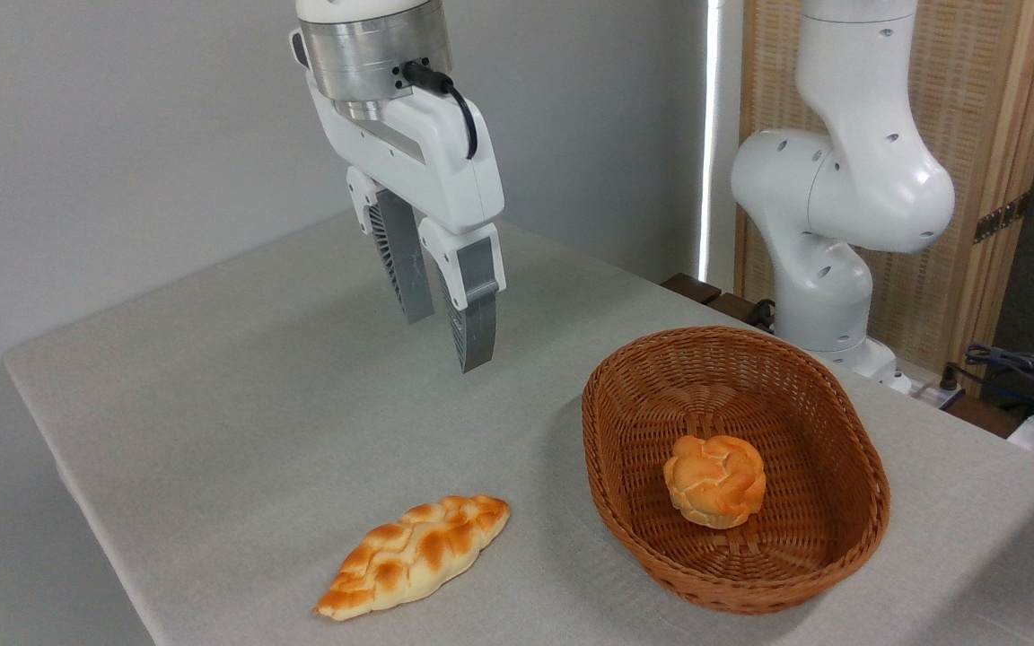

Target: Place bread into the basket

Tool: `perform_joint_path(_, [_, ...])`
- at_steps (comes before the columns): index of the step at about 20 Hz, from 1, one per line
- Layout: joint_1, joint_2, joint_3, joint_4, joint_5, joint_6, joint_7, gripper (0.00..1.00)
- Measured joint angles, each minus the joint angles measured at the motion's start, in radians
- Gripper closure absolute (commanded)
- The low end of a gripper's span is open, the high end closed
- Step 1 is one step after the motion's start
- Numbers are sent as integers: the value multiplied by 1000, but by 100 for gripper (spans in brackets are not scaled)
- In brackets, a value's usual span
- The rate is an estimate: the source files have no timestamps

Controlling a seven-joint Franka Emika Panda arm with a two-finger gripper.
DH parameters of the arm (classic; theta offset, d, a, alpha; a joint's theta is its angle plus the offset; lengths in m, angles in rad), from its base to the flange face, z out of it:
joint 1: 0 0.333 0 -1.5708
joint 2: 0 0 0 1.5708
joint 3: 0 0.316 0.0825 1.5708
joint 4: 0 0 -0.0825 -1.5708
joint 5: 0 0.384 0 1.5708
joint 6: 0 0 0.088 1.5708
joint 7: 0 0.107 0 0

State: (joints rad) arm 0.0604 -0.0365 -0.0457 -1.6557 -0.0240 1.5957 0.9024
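The long braided golden-orange bread (416, 554) lies on the grey-clothed counter (239, 404) just left of the oval brown wicker basket (849, 449), which holds a small round knotted bun (714, 480). The white end effector (450, 341) hangs empty, fingers fully parted, well above and behind the loaf; I judge the reach not yet begun, so next comes descending over the loaf.

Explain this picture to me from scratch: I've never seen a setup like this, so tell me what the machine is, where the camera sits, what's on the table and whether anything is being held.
One fixed camera looks down across a grey table. The white jointed machine is a robot arm; its base stands at the table's far right side. Its grasping part, the end effector, hangs above the table with two grey fingers wide apart, holding nothing. On the table lies a long braided bread, near the front edge. To its right sits an oval wicker basket, with a small round bun already inside.
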Motion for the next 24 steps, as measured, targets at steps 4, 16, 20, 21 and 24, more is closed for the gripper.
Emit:
perform_joint_path(4, [0,0,0,0,0,0,0,0])
perform_joint_path(16, [3,3,2,0,0,12,0,0])
perform_joint_path(20, [19,15,3,0,0,26,0,0])
perform_joint_path(21, [20,17,3,0,0,26,0,0])
perform_joint_path(24, [21,22,3,0,0,27,0,0])
